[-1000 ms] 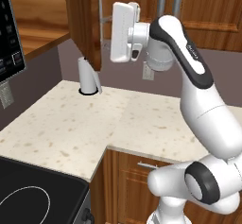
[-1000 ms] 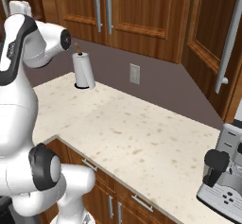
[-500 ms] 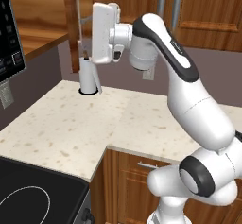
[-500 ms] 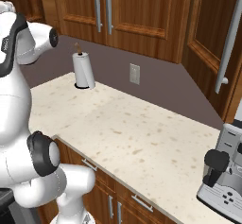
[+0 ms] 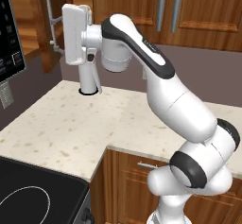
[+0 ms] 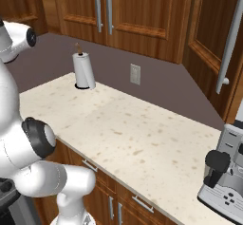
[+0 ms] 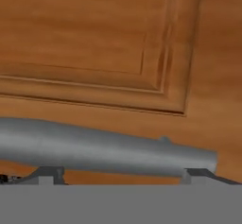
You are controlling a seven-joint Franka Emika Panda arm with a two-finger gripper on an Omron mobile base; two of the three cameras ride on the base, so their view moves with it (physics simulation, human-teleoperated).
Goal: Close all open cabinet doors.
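An open cabinet door (image 5: 43,34) swings out at the upper left, and its long silver bar handle (image 5: 47,10) runs down its edge. My gripper (image 5: 59,38) faces that door just right of the handle, at the end of the white hand. The hand view is close on the door's recessed panel (image 7: 94,43), with the handle (image 7: 104,147) lying across just above my fingertips (image 7: 47,172). The jaws stand wide apart and open, holding nothing. Two closed cabinet doors (image 6: 123,10) hang on the back wall. Another door (image 6: 209,39) stands at an angle on the right; I cannot tell whether it is open.
A paper towel roll (image 6: 83,70) stands on the speckled counter (image 6: 133,134) by the back wall, just below my hand. A coffee machine (image 6: 228,176) sits at the counter's right end. A black stove (image 5: 28,194) and a microwave (image 5: 9,38) lie to the left.
The arm has swung left across the counter. The hand went left beside the open door's handle, pushing the door toward closed.
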